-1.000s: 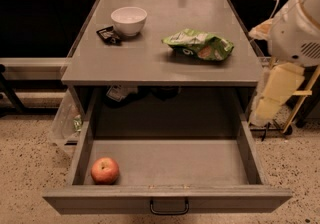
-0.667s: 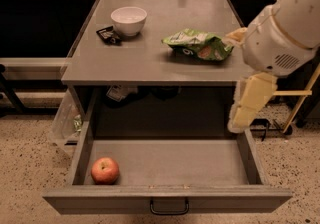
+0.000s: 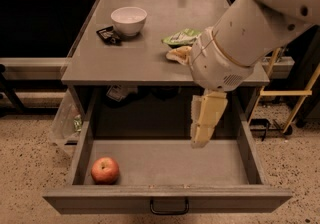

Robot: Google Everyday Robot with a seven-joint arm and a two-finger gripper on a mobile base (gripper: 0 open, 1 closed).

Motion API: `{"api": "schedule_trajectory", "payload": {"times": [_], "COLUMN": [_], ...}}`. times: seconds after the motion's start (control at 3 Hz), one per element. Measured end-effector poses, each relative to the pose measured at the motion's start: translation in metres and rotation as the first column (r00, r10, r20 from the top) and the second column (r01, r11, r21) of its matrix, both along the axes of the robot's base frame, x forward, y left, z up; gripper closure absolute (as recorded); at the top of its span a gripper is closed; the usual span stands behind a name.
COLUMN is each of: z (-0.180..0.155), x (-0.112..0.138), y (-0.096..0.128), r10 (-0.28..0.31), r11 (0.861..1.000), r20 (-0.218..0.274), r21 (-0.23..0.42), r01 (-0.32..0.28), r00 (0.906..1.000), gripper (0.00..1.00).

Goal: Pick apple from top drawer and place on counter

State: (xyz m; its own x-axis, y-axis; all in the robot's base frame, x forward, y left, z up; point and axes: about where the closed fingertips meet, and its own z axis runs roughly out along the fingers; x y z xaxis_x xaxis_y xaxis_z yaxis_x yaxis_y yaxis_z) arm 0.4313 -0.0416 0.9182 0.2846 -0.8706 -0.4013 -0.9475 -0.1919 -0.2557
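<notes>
apple (image 3: 105, 170): red with yellowish patches, lying on the floor of the open drawer in its front left corner, close to the left wall and just behind the front panel.
apple versus gripper: the gripper (image 3: 201, 140) hangs well apart from the apple, off to the apple's right and farther back, over the right half of the drawer; nothing touches the fruit.
gripper: two pale yellowish fingers pointing down and to the left from the arm's wrist, their tips above the drawer floor and not in contact with it.
gripper state: wide apart; it holds nothing that i can see.
top drawer (image 3: 170, 160): pulled fully out, plain grey inside, holding the apple and some dark items at the back; the small dark handle (image 3: 169, 208) sits at the middle of its front.
arm (image 3: 240, 38): a thick white limb coming in from the upper right, crossing over the right front corner of the counter and hiding part of that edge.
counter (image 3: 145, 55): flat grey top directly above the drawer.
white bowl (image 3: 129, 20): upright on the counter, back left.
dark packet (image 3: 108, 34): flat on the counter, just beside the bowl on its front left side.
green snack bag (image 3: 182, 37): crumpled on the counter to the right of the bowl, partly hidden behind the arm.
clear plastic bag (image 3: 65, 120): hanging at the cabinet's left side, beside the drawer.
floor (image 3: 30, 168): speckled beige, all around the cabinet.
</notes>
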Motion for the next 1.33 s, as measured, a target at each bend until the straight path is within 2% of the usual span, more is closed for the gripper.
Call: {"api": "schedule_trajectory", "payload": {"times": [0.33,0.67,1.0,1.33], "z": [-0.005,-0.034,-0.075,-0.112], "x": [0.005,0.025,0.040,0.047], "y": [-0.001,0.020,0.050,0.085], "r10": [-0.003,0.062,0.163,0.273], "r11": [1.000,0.998,0.986,0.960], "r20": [0.013,0.016,-0.005,-0.006], "r21": [0.006,0.016,0.029,0.066], "r01": [0.003,-0.062,-0.163,-0.272], "r00": [0.9999,0.9979,0.9866,0.9620], "gripper": [0.00,0.00,0.00,0.00]}}
